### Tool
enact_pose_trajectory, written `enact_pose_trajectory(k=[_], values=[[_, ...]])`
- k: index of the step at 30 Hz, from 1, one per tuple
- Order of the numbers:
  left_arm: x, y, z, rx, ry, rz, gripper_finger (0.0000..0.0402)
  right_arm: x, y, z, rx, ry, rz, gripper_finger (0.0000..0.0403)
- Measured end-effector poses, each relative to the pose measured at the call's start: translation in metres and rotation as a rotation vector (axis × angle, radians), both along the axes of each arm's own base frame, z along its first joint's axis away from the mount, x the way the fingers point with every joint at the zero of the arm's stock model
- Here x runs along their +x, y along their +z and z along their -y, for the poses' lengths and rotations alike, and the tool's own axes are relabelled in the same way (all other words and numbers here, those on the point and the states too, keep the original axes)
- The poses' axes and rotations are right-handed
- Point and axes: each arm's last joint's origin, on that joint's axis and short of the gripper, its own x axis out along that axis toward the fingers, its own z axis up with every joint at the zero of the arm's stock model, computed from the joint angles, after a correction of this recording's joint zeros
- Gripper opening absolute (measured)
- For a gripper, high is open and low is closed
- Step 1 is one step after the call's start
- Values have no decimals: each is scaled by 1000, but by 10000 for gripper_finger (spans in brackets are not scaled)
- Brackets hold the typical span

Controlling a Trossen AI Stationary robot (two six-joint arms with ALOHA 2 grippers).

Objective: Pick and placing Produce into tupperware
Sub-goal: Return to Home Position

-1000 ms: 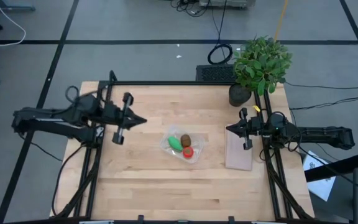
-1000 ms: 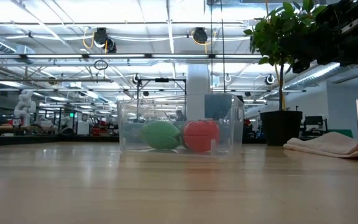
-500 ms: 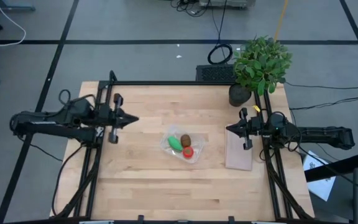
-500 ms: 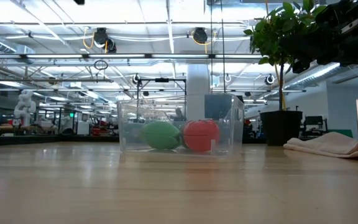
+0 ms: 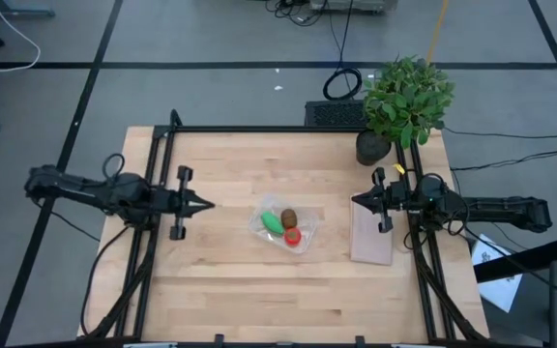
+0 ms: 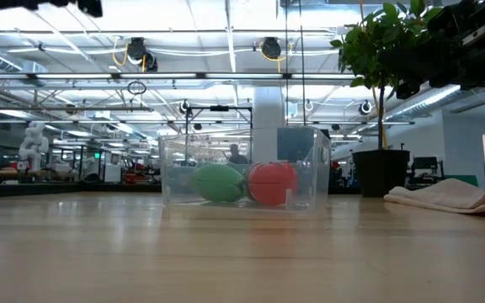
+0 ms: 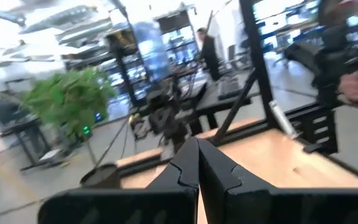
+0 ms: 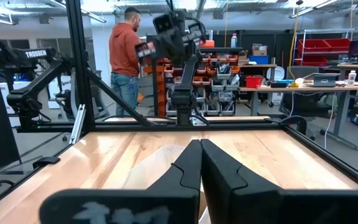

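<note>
Kiwi [image 5: 288, 216], tomato [image 5: 293, 235], green piece [image 5: 273, 222] inside clear tupperware [image 5: 307, 223], table [image 5: 220, 280] centre.

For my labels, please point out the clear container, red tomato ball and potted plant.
clear container [image 6: 175, 168]: low view, bare left part of its front wall.
red tomato ball [image 6: 272, 183]: low view, its middle.
potted plant [image 5: 409, 92]: high view, its leaves.

Left end effector [image 5: 206, 204] drawn back a little from tupperware [image 5: 307, 237], now lower in high view than a second ago. Wrist crossbar swung from slanted to square across arm. Left arm [image 5: 85, 188] straightened, lying flatter toward counter's left edge. Low view: dark arm part [image 6: 36, 4] newly showing at top left corner.
</note>
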Motion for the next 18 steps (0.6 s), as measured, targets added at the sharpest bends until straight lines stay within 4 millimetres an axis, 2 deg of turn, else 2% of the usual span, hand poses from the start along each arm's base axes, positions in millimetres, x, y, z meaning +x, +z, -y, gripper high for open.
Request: enact_pose_trajectory(k=[6, 12, 18], values=[[-14, -6, -3, 12, 30, 6, 0, 0, 0, 0, 0, 0, 0, 0], [-25, -16, -11, 5, 130, -100, 0, 0, 0, 0, 0, 0, 0, 0], [-28, -22, -12, -21, 106, -125, 0, 0, 0, 0, 0, 0, 0, 0]])
